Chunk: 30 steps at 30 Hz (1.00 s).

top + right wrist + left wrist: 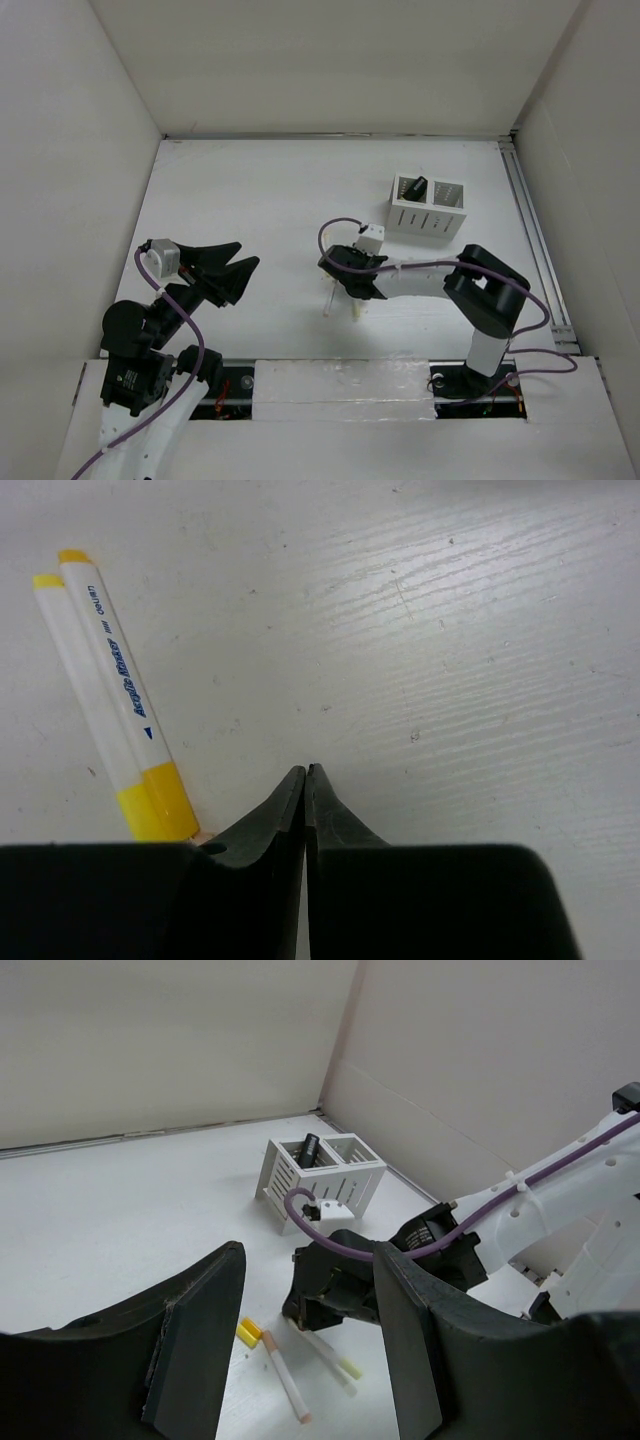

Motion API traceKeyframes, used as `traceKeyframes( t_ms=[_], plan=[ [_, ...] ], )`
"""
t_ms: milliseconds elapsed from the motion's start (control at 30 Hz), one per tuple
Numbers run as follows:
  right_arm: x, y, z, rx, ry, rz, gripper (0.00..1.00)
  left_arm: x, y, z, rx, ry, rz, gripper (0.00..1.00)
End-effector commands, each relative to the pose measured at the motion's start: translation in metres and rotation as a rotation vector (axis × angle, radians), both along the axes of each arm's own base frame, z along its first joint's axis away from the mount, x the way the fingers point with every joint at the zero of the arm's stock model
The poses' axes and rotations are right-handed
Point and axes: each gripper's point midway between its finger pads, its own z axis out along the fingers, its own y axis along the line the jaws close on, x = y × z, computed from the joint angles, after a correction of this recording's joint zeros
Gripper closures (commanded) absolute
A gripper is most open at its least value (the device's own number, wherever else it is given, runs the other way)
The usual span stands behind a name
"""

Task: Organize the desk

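The desk [250, 190] is a white tabletop. Two white highlighters with yellow ends [110, 685] lie side by side on it; they also show in the top view [357, 308] and the left wrist view [335, 1355]. A thin white pen with peach ends [285, 1375] and another white pen with a yellow end [250, 1333] lie beside them. My right gripper [305, 771] is shut and empty, tips low over the desk just right of the highlighters; it also shows in the top view [350, 280]. My left gripper [245, 254] is open and empty, raised at the left and facing the pens [308, 1252].
A white slotted pen holder [428, 207] stands at the back right with a dark object in its left compartment. A metal rail [530, 230] runs along the desk's right edge. White wall panels enclose three sides.
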Motion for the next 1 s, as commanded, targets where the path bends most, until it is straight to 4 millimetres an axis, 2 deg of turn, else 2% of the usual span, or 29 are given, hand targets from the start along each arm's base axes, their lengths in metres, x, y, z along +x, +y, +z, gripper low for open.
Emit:
traceKeyframes(
  t_ms=[0,100,267,333,367,400,467,500,600,667,700,733,833,900,967],
  plan=[
    [-0.05,-0.027,-0.056,-0.072,0.242,0.045,0.93,0.001,-0.001,0.009,-0.013,-0.042,-0.005,0.5],
    [-0.047,-0.024,-0.039,-0.036,0.206,0.045,1.0,0.001,-0.001,0.008,-0.011,-0.038,-0.005,0.5],
    [-0.04,-0.023,-0.009,0.028,0.131,0.037,1.0,0.001,-0.001,0.008,-0.011,-0.038,-0.005,0.5],
    [-0.035,-0.019,0.01,0.074,0.086,0.035,1.0,0.0,-0.001,0.009,-0.013,-0.04,-0.009,0.5],
    [-0.032,-0.019,0.03,0.113,0.041,0.033,1.0,0.0,-0.001,0.009,-0.012,-0.044,-0.008,0.5],
    [-0.031,-0.02,0.03,0.108,0.036,0.029,1.0,0.0,-0.001,0.009,-0.012,-0.044,-0.008,0.5],
    [-0.025,-0.023,0.044,0.131,0.004,0.016,1.0,0.001,-0.002,0.008,-0.011,-0.037,-0.01,0.5],
    [-0.022,-0.019,0.057,0.159,-0.023,0.024,1.0,0.0,-0.002,0.008,-0.011,-0.04,-0.01,0.5],
    [-0.014,-0.025,0.062,0.154,-0.009,0.027,0.99,0.0,-0.001,0.009,-0.014,-0.043,-0.009,0.5],
    [-0.014,-0.028,0.057,0.13,0.008,0.004,0.85,0.0,-0.001,0.009,-0.011,-0.043,-0.008,0.5],
    [-0.019,-0.028,0.05,0.105,0.032,0.011,0.75,0.0,-0.001,0.009,-0.011,-0.042,-0.006,0.5],
    [-0.021,-0.03,0.047,0.095,0.046,0.011,0.61,-0.001,-0.001,0.01,-0.012,-0.046,-0.006,0.5],
    [-0.045,-0.024,0.033,0.077,0.105,0.073,0.45,0.0,-0.001,0.009,-0.012,-0.043,-0.01,0.5],
    [-0.056,-0.017,0.028,0.097,0.136,0.108,0.38,-0.001,-0.002,0.01,-0.012,-0.046,-0.013,0.5],
    [-0.062,-0.019,0.022,0.088,0.149,0.114,0.38,-0.001,-0.001,0.01,-0.013,-0.049,-0.011,0.5]
  ],
)
